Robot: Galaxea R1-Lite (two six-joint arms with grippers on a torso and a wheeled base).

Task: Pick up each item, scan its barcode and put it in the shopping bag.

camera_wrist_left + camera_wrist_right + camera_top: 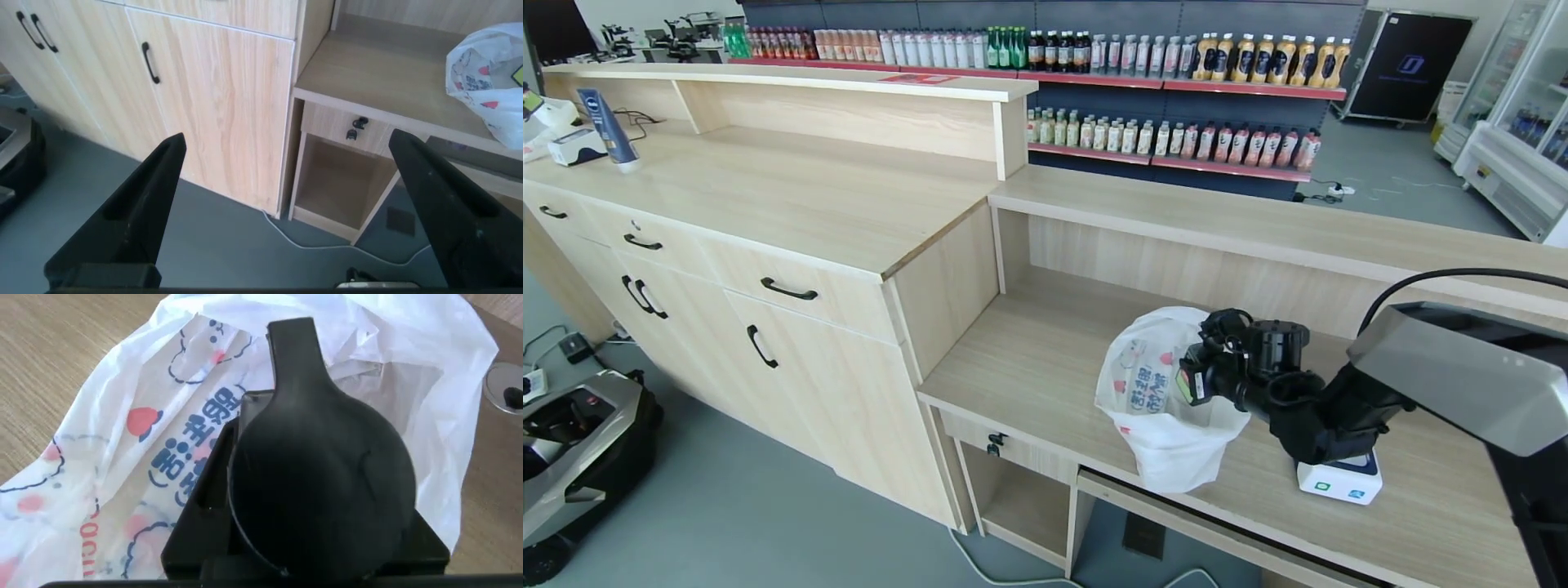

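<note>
A white printed shopping bag (1164,408) stands open on the low counter (1045,359); it is also seen in the left wrist view (490,73) and the right wrist view (131,449). My right gripper (1205,371) hangs at the bag's mouth, shut on a black item (1188,384) with a red and green label. In the right wrist view the black item (319,482) sits just over the bag's opening and hides the fingers. A white scanner box (1339,480) lies on the counter under the right arm. My left gripper (286,212) is open and holds nothing, high over the floor beside the cabinet doors.
A blue tube (609,126) stands on the high counter (792,204) at far left, next to a white device (576,147). Drawers and cabinet doors (760,343) face the grey floor. Shelves of bottles (1176,98) line the back wall.
</note>
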